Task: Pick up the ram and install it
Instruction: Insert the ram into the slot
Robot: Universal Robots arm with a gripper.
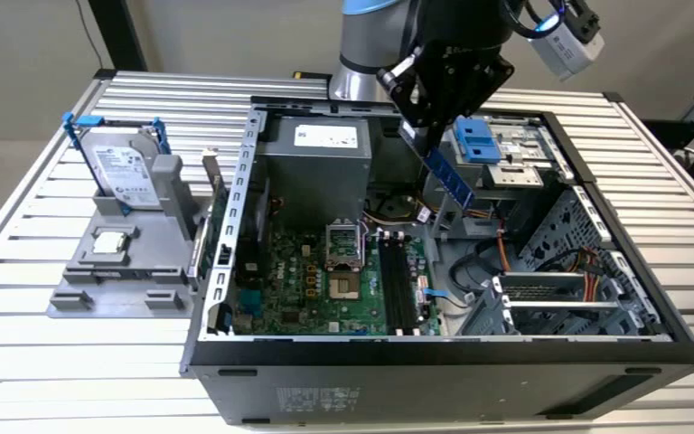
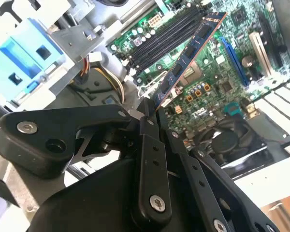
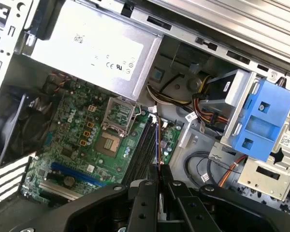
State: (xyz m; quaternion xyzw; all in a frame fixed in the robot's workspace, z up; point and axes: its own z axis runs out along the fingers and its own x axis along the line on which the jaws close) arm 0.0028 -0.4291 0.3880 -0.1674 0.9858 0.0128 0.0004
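Note:
My gripper point(image 1: 428, 119) hangs over the open computer case point(image 1: 444, 351), shut on the upper end of the ram point(image 1: 451, 174), a thin dark blue stick that slopes down toward the motherboard. In the second wrist view the ram point(image 2: 191, 48) juts out from between the black fingers point(image 2: 144, 126) at an angle over the black memory slots point(image 2: 169, 34). Seen edge-on in the first wrist view, the ram point(image 3: 157, 145) stands at an angle to the slots point(image 3: 144, 150). In the exterior view the slots point(image 1: 401, 291) lie well below the stick.
A silver hard drive with blue rails point(image 1: 124, 170) stands on a grey fixture point(image 1: 112, 267) at the exterior view's left. Inside the case sit the power supply point(image 1: 317, 155), the CPU socket point(image 1: 340, 253), a blue drive bracket point(image 1: 473, 140) and loose cables point(image 1: 504, 262).

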